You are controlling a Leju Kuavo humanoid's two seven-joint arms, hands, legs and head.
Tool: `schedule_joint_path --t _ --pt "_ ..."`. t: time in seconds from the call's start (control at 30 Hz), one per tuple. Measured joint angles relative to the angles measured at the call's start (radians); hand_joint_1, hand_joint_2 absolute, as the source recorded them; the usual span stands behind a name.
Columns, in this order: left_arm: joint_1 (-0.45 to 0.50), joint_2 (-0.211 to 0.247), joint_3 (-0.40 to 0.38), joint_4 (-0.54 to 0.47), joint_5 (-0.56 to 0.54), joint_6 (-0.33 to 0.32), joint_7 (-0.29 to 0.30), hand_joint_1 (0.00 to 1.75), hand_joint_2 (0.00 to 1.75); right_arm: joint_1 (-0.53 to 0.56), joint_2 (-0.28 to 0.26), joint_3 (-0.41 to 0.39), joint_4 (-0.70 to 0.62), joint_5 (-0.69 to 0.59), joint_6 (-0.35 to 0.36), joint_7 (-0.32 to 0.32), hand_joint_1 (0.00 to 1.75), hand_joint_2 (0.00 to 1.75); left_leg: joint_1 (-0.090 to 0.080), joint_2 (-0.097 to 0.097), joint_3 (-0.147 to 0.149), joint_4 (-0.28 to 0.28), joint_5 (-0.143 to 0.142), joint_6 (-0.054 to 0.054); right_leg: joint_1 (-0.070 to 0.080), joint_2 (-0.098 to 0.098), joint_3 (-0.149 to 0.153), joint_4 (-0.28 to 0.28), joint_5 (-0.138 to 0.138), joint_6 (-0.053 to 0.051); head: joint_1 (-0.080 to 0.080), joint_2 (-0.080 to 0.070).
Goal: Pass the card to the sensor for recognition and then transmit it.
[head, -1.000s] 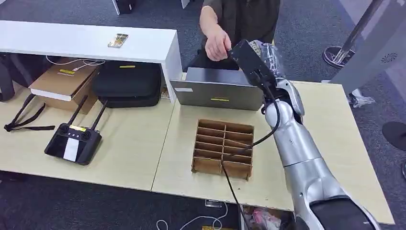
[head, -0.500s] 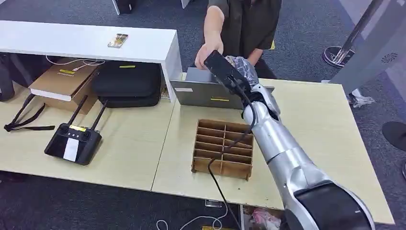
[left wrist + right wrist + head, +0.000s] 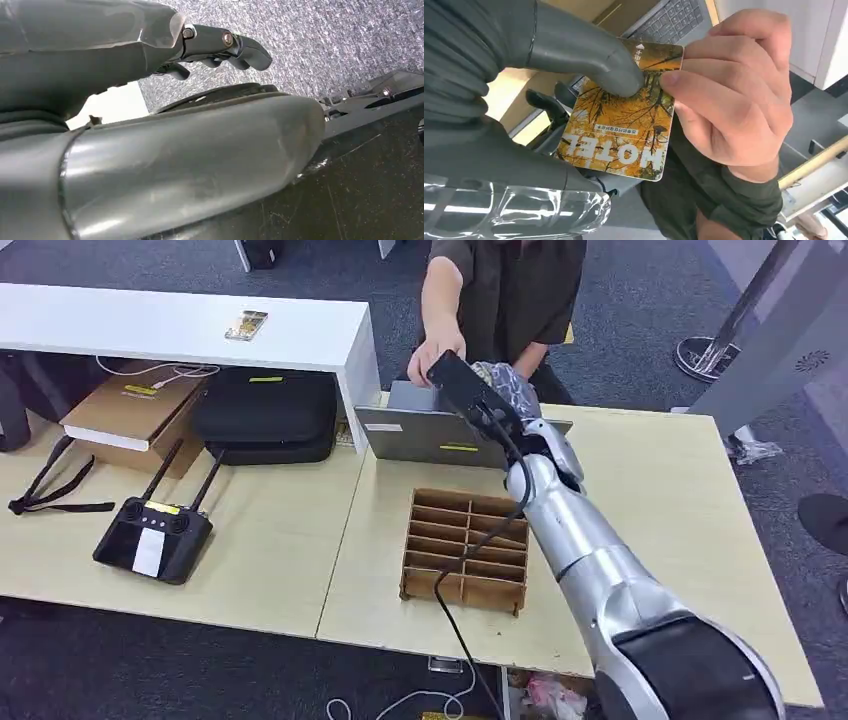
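An orange card (image 3: 624,125) printed "HOTEL" lies between the thumb (image 3: 589,55) and the dark fingers of my right hand (image 3: 500,390). A person's hand (image 3: 734,90) pinches the card's far edge at the same time. In the head view my right arm reaches over the grey laptop (image 3: 450,435) to that person's hand (image 3: 435,345); the wrist camera box hides the card there. My left hand (image 3: 150,100) hangs over carpet, its fingers (image 3: 225,45) apart and holding nothing.
A brown wooden divider box (image 3: 465,550) sits on the table under my right arm. A black remote controller (image 3: 150,535) lies at the left. A white shelf (image 3: 180,325) stands behind, with a black bag (image 3: 265,415) and a cardboard box (image 3: 130,410) under it.
My right arm swung left and slightly lower with the card. The person's hand came down to meet it and now pinches the card.
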Motion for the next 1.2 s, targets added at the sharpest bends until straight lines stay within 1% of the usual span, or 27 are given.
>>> schedule_joint_path --t 0.03,0.53,0.73,0.97,1.2 --pt "0.0 0.0 -0.001 0.0 0.0 0.0 0.0 0.0 0.0 0.0 0.0 0.0 0.0 0.0 0.0 0.001 0.0 1.75 0.0 0.0 0.0 0.0 0.0 0.0 0.0 0.0 0.0 0.0 0.0 0.0 0.0 0.0" --pt "0.0 0.0 -0.008 0.0 0.002 0.003 0.006 0.0 0.0 0.002 -0.008 -0.018 0.002 -0.002 -0.028 0.002 0.0 1.75 0.0 0.0 0.0 0.0 0.0 0.0 0.0 0.0 0.0 0.0 0.0 0.0 0.0 0.0" --pt "0.0 0.0 -0.019 0.0 0.009 0.009 0.006 0.0 0.0 0.025 -0.02 -0.032 -0.018 0.003 -0.04 -0.013 0.0 1.75 0.0 0.0 0.0 0.0 0.0 0.0 0.0 0.0 0.0 0.0 0.0 0.0 0.0 0.0" --pt "0.002 0.0 -0.02 0.0 0.016 0.014 0.005 0.0 0.0 0.037 -0.026 -0.034 -0.036 0.016 -0.039 -0.013 0.0 1.75 0.0 0.0 0.0 0.0 0.0 0.0 0.0 0.0 -0.001 0.0 0.0 0.0 0.0 0.0" --pt "0.004 0.0 -0.02 0.0 0.027 0.027 -0.001 0.0 0.0 0.055 -0.048 -0.042 -0.081 0.03 -0.039 -0.011 0.0 1.75 0.0 0.0 0.0 0.0 0.0 0.0 0.0 0.0 0.0 0.0 0.0 0.0 0.0 0.0"
